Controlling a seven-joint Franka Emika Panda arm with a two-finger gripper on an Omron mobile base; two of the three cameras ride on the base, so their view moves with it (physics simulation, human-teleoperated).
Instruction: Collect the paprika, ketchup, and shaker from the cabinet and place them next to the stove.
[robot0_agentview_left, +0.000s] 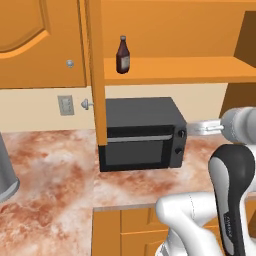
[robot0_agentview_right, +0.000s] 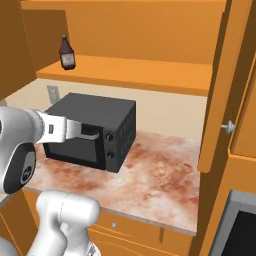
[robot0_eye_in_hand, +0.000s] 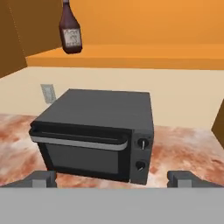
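We see the ketchup (robot0_agentview_left: 123, 55) standing upright on the inner shelf of the open cabinet (robot0_agentview_left: 200, 70), close to the shelf's left end and near its front edge; the shelf to its right runs bare toward the far side wall. Its pale label shows marks too faint for us to read. Below it, a black microwave (robot0_agentview_left: 142, 132) sits on the mottled reddish table (robot0_agentview_left: 50, 170), its back near the wall, with open table surface on both sides of it and in front, up to the table's front edge. The cabinet's left door (robot0_agentview_left: 95, 70) stands swung out edge-on, its lower edge hanging in front of the microwave's left corner. Our claw (robot0_eye_in_hand: 112, 179) hovers in front of the microwave, fingers (robot0_eye_in_hand: 41, 178) spread wide apart and holding nothing. A wall outlet (robot0_agentview_left: 65, 105) sits left of the door.
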